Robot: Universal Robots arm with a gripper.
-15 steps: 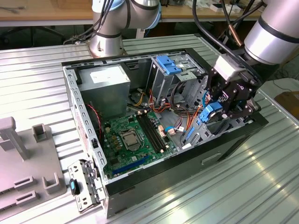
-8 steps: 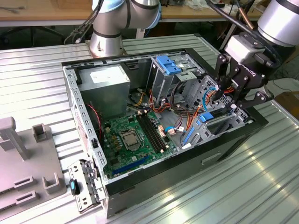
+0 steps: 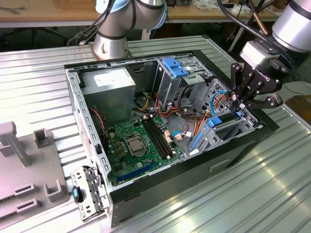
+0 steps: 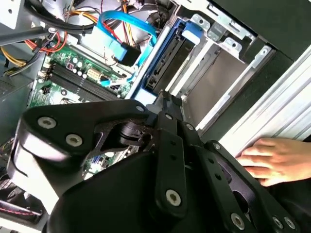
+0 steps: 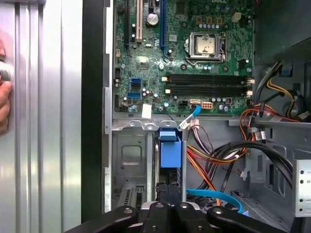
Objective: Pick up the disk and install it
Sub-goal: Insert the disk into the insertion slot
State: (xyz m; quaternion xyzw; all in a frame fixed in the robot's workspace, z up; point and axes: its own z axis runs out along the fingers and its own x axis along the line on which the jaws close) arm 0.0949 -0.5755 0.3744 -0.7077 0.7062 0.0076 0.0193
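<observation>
Within the computer case's drive bay, the disk appears almost installed, the gripper's closed tips over its end.

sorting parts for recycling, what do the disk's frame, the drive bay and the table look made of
Frame of the disk: bright, even blue, matte, likely moulded plastic. The drive bay: pale grey, punched holes, folded edges, probably sheet steel. The table: ribbed silver, streaky reflections, likely aluminium.

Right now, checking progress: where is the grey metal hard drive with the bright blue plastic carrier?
On the exterior view's right, the disk sits in the grey metal drive cage inside the black computer case, under the gripper.
</observation>
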